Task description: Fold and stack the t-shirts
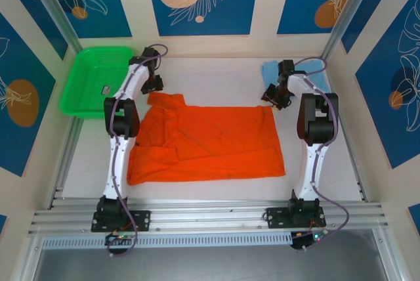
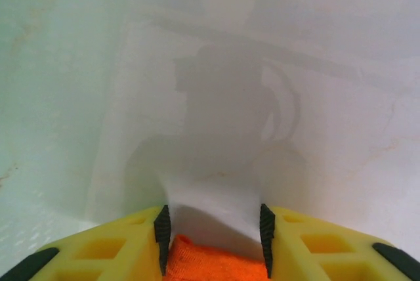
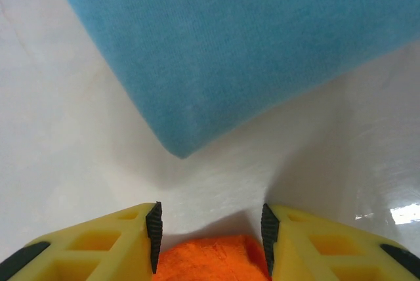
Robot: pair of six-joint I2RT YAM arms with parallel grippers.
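The bright orange cloth t-shirt [image 1: 207, 143] spreads over most of the middle of the white table [image 1: 216, 71], leaving a bare strip along the far wall between the two arms and a narrow band at the near edge. The bright green plastic basket [image 1: 92, 81] blocks the far left corner, just beside the left end effector [image 1: 153, 84]. The folded light sky-blue cloth t-shirt [image 3: 236, 44] lies just ahead of the right end effector [image 3: 210, 228], filling the far right corner
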